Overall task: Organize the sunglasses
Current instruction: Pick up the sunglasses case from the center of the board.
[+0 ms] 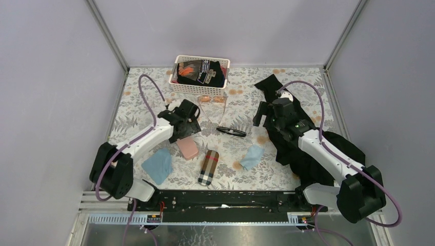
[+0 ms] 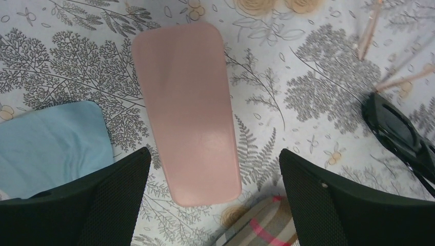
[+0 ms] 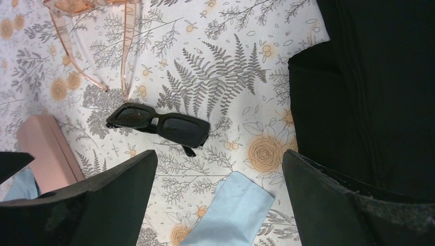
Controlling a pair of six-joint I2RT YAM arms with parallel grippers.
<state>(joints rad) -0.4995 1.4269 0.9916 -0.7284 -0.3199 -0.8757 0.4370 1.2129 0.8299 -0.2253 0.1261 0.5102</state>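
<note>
Sunglasses aren't in either claw right now. The left gripper (image 2: 213,171) is spread wide, hanging right over the pink case (image 2: 187,107), and the right gripper (image 3: 218,171) is just as wide above the floral table (image 1: 246,174). The black pair (image 3: 159,123) lies on the table between the two grippers. The orange-tinted clear plastic pair (image 1: 211,99) sits with its arms unfolded just in front of the white basket (image 1: 202,87). The plaid case (image 1: 208,167) lies nearer the bases.
</note>
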